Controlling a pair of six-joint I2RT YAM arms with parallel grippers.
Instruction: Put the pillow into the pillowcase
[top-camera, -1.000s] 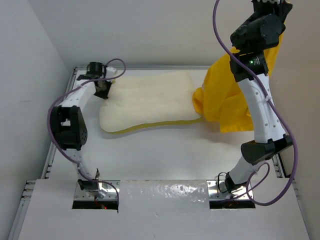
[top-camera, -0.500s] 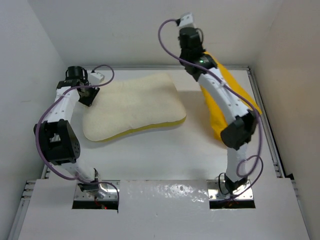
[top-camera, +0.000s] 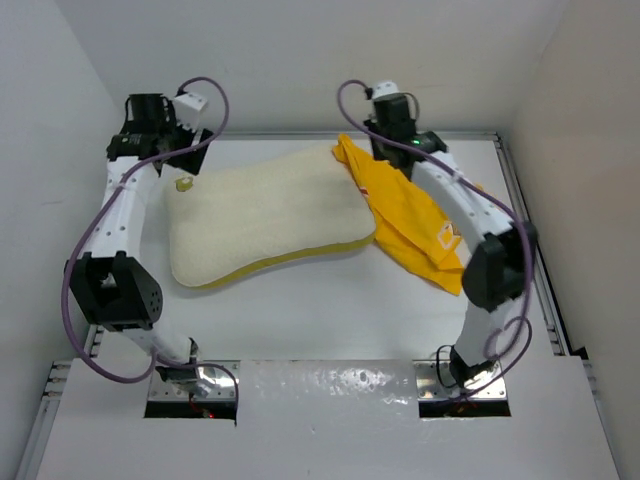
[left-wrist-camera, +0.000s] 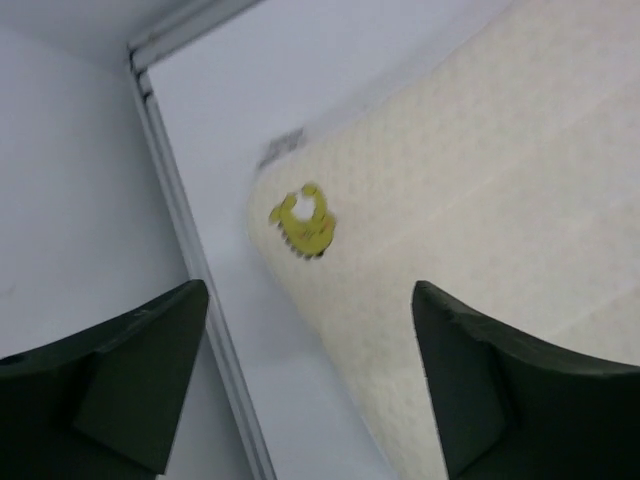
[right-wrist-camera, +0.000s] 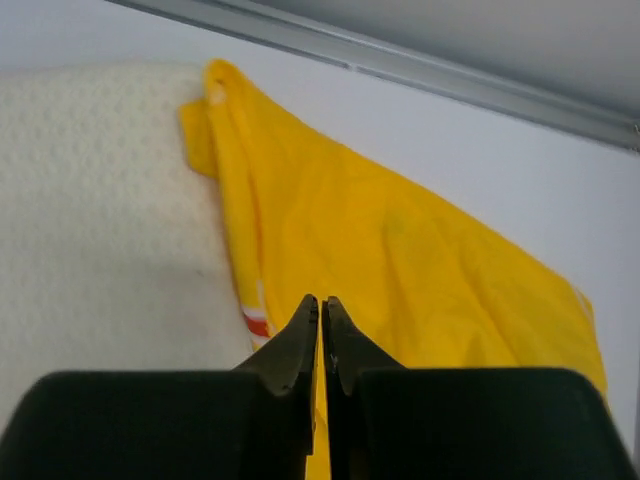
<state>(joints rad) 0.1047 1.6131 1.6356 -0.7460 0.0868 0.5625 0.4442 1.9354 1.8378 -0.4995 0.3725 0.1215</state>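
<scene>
The pillow lies flat and bare on the white table, wholly outside the pillowcase. Its yellow edge band runs along the long side that faces your arm bases, and its small yellow-green logo sits at one far corner. The pillowcase is spread in a rumpled yellow strip against the pillow's short end opposite the logo. Its far corner laps onto the pillow's edge, and a scrap of orange-red print shows where cloth meets cushion.

Your left gripper hangs over the logo corner with its fingers spread wide. Nothing is caught between them, and only the pillow's rounded corner shows in the gap.

Your right gripper is poised over the pillowcase just beside the pillow's other end. Its jaws are drawn almost together, and a thread of yellow shows in the slit. You cannot tell from these views whether any cloth is pinched there.

A metal rail borders the table just outside the logo corner. White walls rise beyond the pillow's far side, and purple cables loop off both wrists above it.
</scene>
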